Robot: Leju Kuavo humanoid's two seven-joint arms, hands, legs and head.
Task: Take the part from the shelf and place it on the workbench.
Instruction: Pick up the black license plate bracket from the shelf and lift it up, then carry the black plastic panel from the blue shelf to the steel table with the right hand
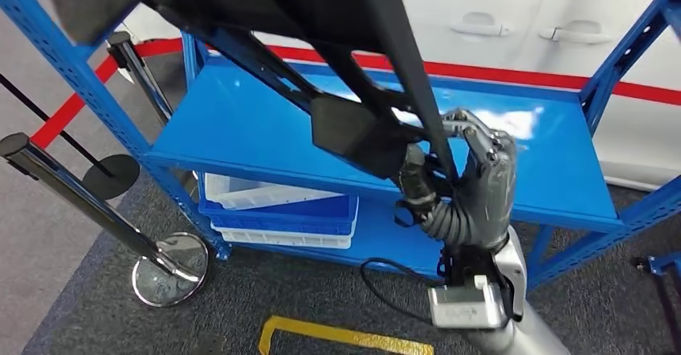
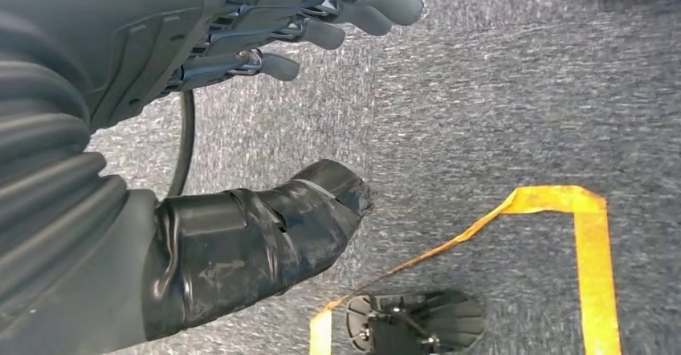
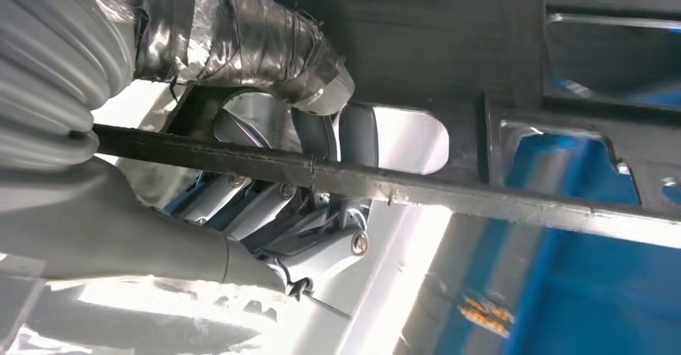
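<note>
Gripping a large black flat-panelled part (image 1: pixel 353 134) with thin bars, right hand (image 1: pixel 466 182) above blue shelf (image 1: pixel 265 130), left hand (image 2: pixel 241 130) spread, holding nothing

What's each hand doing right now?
Left hand: open, holding nothing, over the floor.
Right hand: grips the black part, in front of the shelf.

Part (image 1: pixel 353 134) in my right hand (image 1: pixel 470 182), centre frame: matt black, looks like moulded plastic. Shelf (image 1: pixel 265 130): glossy blue painted metal. Bins (image 1: pixel 281 210) lower centre: smooth blue and white plastic. Floor (image 1: pixel 241 307): rough grey carpet. Stanchion (image 1: pixel 80 202) at left: polished metal. My left hand (image 2: pixel 241 130): thumb wrapped in creased black tape.
</note>
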